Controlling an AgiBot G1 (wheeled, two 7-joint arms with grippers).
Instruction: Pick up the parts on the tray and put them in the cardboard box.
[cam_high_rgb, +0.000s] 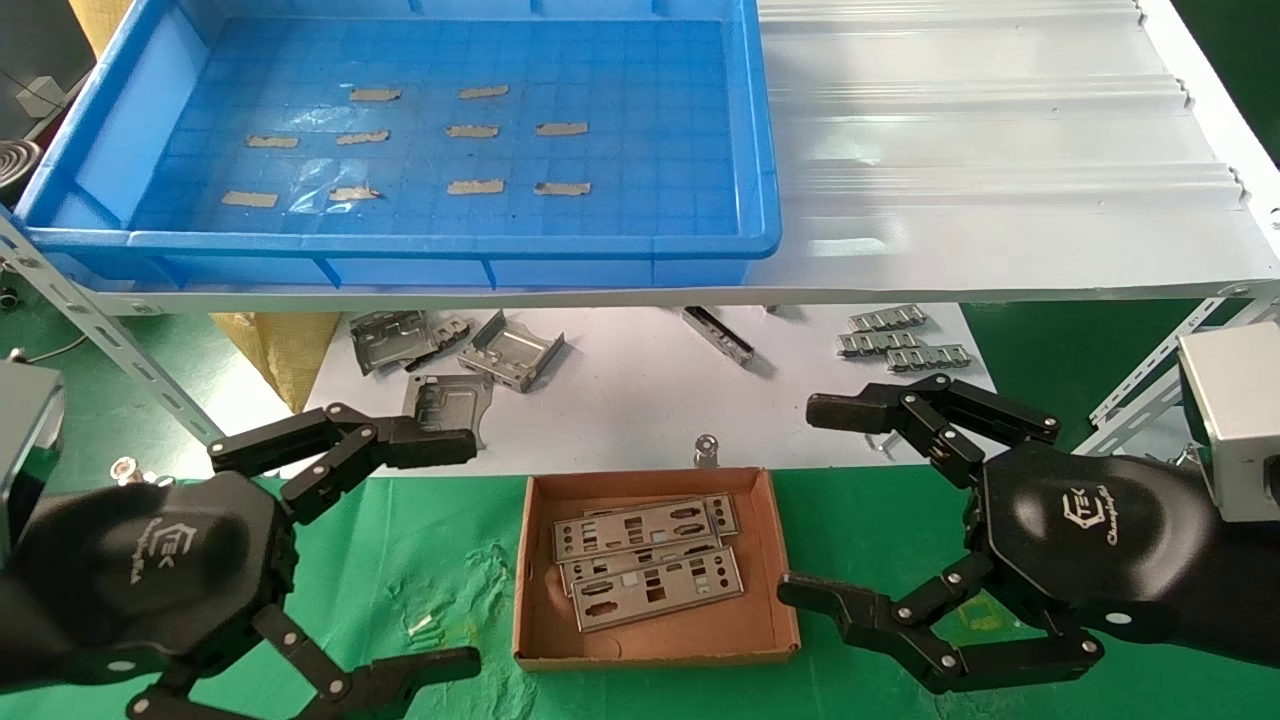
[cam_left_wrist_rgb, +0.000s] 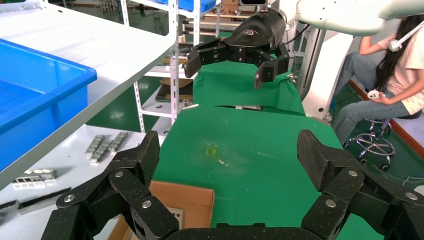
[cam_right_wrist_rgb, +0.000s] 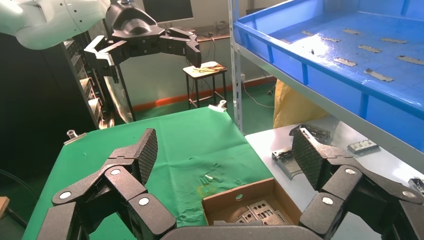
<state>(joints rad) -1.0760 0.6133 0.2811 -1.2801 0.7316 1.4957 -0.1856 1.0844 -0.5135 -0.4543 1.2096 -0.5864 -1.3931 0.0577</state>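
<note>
The blue tray stands on the upper white shelf and holds only strips of tan tape; it also shows in the right wrist view. The cardboard box lies on the green cloth and holds several overlapping silver-grey parts; the right wrist view shows the box with parts inside. My left gripper is open and empty to the left of the box. My right gripper is open and empty to the right of the box. Each gripper hovers above the cloth.
Bent grey metal brackets and small ridged strips lie on the lower white sheet behind the box. A small metal knob stands at the box's far edge. Slotted shelf struts slope down at both sides.
</note>
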